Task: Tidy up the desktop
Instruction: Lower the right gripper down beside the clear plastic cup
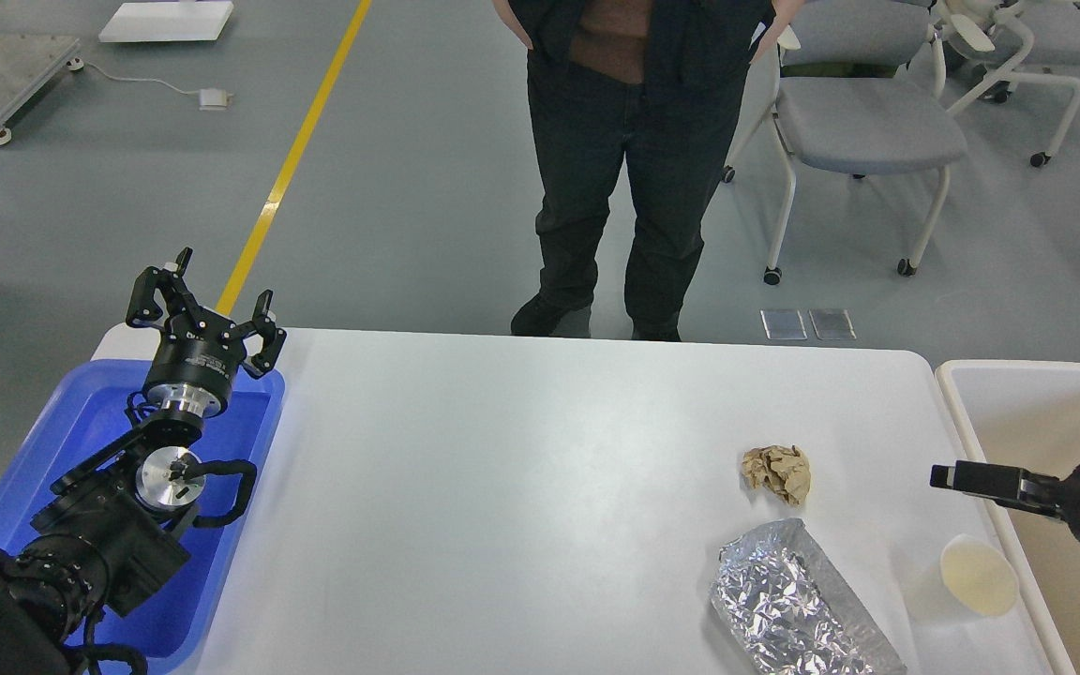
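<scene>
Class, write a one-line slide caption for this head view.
White desktop holds crumpled brown paper, a foil bag and a paper cup; left gripper open over the blue tray.

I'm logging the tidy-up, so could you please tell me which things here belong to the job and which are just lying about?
Job: desktop; crumpled paper ball; foil bag; paper cup; blue tray; beige bin.

Just about: chairs; person standing; yellow floor line.

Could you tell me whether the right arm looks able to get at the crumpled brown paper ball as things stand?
Probably yes: the right tool hangs near the paper ball, with only bare desktop between them.
</scene>
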